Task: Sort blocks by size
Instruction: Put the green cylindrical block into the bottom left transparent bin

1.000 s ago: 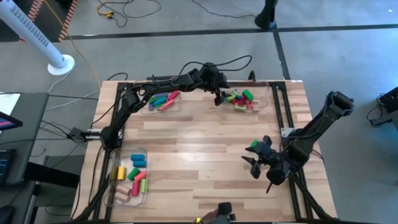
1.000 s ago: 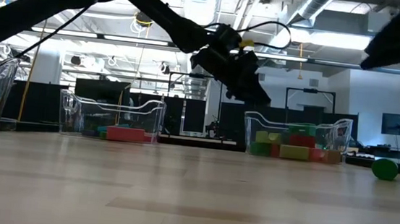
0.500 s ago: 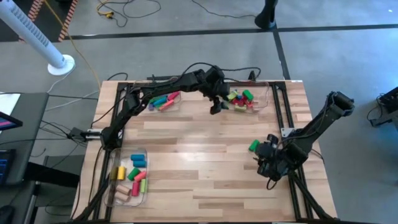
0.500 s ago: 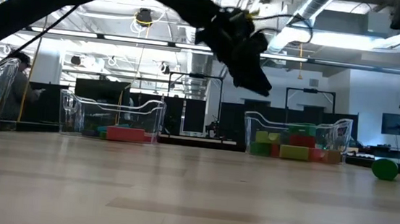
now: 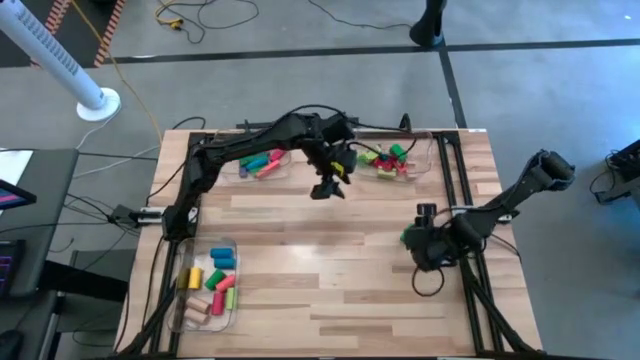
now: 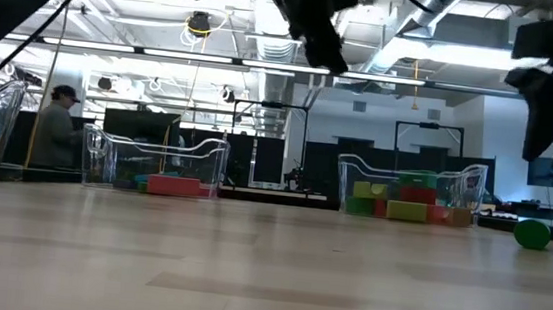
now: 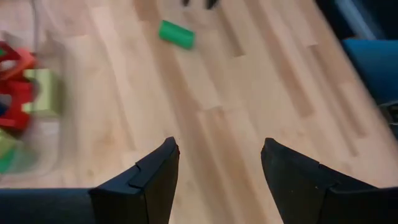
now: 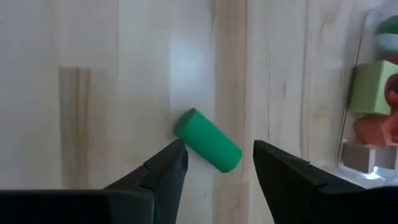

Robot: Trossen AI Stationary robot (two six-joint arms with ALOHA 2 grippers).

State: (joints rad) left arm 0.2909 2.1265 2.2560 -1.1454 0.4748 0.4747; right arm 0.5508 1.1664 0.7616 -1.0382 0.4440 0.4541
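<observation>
Your right gripper (image 8: 216, 163) is hanging directly over the green cylinder (image 8: 208, 140), fingers spread and gripping nothing. That block is lying on its side on the bare table (image 5: 300, 250), alone, on the right half near the right edge; in the high view it is showing as a green patch (image 5: 407, 236) at the gripper's (image 5: 428, 238) edge. From table height you can tell the fingers are well above it, not touching it; it is sitting low at the far right (image 6: 532, 234).

Your left gripper (image 7: 217, 163) is held above the table's middle back area (image 5: 328, 185), fingers spread and empty, between the two rear bins.

The remaining blocks are sitting in three clear bins: a mixed green, red and yellow lot in the back right bin (image 5: 425, 150), long coloured pieces in the back left bin (image 5: 262, 172), and short cylinders in the front left bin (image 5: 232, 244).

A person (image 6: 54, 136) is standing in the room beyond the table.
</observation>
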